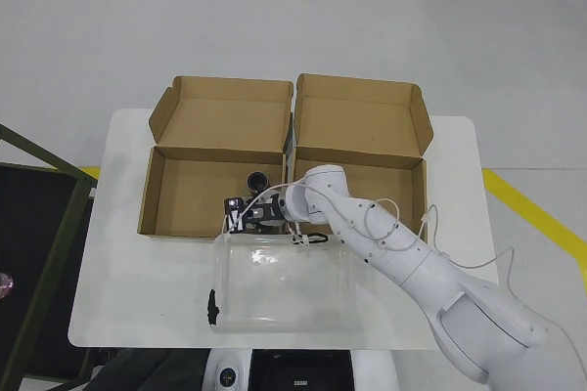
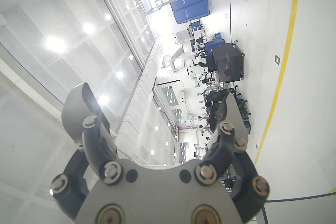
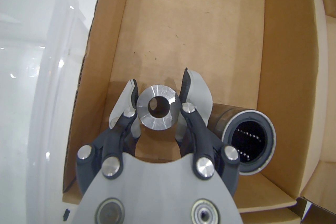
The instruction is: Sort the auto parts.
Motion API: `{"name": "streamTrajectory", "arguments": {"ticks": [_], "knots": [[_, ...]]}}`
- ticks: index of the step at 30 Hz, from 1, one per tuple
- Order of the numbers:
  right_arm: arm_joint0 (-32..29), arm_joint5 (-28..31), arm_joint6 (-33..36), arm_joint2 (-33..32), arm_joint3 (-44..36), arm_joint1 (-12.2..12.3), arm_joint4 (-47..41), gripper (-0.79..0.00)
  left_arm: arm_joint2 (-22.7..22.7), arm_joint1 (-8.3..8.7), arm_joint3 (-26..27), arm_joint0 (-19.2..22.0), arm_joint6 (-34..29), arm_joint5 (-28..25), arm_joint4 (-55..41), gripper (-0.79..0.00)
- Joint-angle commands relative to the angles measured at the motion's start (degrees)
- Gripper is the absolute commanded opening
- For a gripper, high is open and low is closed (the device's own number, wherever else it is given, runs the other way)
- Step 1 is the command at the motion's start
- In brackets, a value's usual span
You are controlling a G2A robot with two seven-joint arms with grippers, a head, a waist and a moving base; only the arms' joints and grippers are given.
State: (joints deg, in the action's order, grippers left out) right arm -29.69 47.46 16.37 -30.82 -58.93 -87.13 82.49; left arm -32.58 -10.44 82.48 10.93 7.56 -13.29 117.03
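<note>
- Right claw (image 3: 159,92): closed narrow on a metal sleeve (image 3: 157,120), one pad on each side of its barrel.
- Metal sleeve: one. Short, bright steel cylinder with a round centre bore. The end face is shiny, with radial tool marks and a small nick at the bore's edge.
- Sleeve position: inside the left cardboard box (image 3: 189,12), near that box's front wall. I cannot tell whether it touches the box floor.
- Linear bearing (image 3: 246,141): one. Dull metal tube with a dark end ring and rows of small balls visible in its black bore. It stands upright on the same box floor, just beside the claw and close to the back wall.
- Top view: the right arm crosses from the near right, and its claw (image 1: 243,213) is over the left box (image 1: 191,195). The bearing (image 1: 257,180) stands just behind it.
- Cardboard boxes: two, side by side with lids folded back. The right box (image 1: 391,181) shows a bare floor.
- Clear plastic bin (image 1: 274,283): one, just in front of the boxes on the white surface (image 1: 127,244).
- Small dark piece (image 1: 212,308): one, at the bin's near-left edge, too small to identify.
- Left claw (image 2: 156,93): spread wide, holding nothing, pointing out into the hall.
</note>
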Motion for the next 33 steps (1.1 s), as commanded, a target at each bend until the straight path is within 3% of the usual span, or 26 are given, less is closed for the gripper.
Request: {"name": "streamTrajectory", "arguments": {"ticks": [1, 16, 33], "knots": [[-0.2, -0.2, -0.7, -0.4, -0.1, 0.0, -0.1, -0.508, 0.0, 0.0, 0.0, 0.0, 0.0, 0.0, 0.0, 0.0], [-3.1, 0.9, -3.9, -7.7, -6.7, 2.1, -3.9, -0.514, 0.0, 0.0, 0.0, 0.0, 0.0, 0.0, 0.0, 0.0], [-16.2, 2.9, 0.8, -20.3, -27.8, 7.3, -6.1, -0.52, 0.0, 0.0, 0.0, 0.0, 0.0, 0.0, 0.0, 0.0]]}}
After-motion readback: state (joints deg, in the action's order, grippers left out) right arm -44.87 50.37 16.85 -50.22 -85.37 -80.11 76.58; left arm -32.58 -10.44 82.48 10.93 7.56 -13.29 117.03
